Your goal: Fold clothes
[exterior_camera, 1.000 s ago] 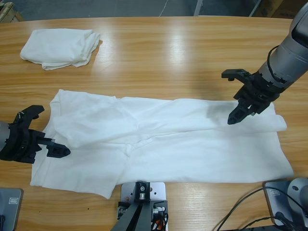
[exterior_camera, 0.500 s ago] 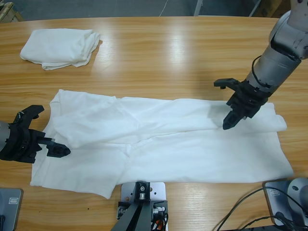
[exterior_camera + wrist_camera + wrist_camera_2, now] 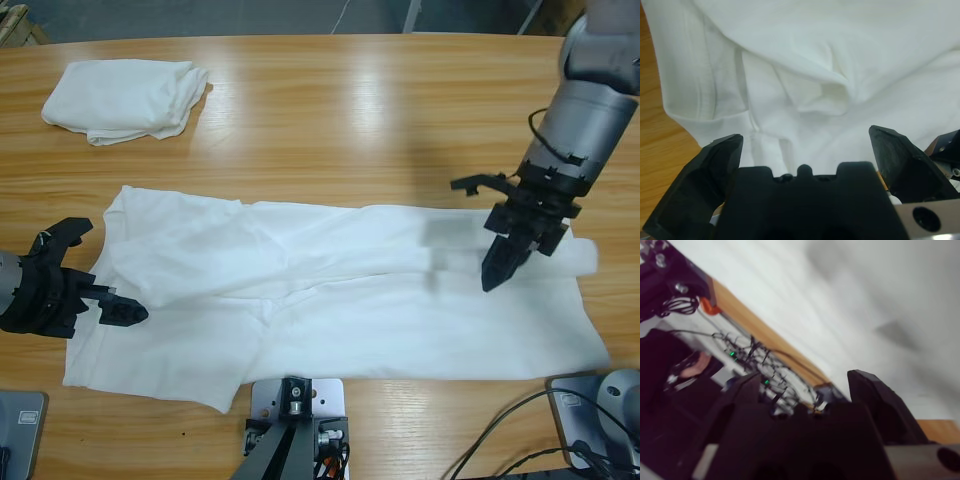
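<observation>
Table (image 3: 340,95): my large T-shirt (image 3: 330,295) lies spread across its near half; a folded T-shirt (image 3: 125,98) sits beyond the big one's left end.
Right gripper (image 3: 500,235): jaws wide, empty, above the shirt's right end.
Left gripper (image 3: 90,270): wide, empty, over the left hem.
Advice: I should pinch one layer at each end, lifting evenly.

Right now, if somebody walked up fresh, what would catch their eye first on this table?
The large white T-shirt spread flat across the near half of the wooden table, stretching almost from side to side. Next, the two black tools over it: the left tool open at the shirt's left edge, the right tool open and pointing down over the shirt's right end. A smaller folded white T-shirt sits alone at the far left corner.
</observation>
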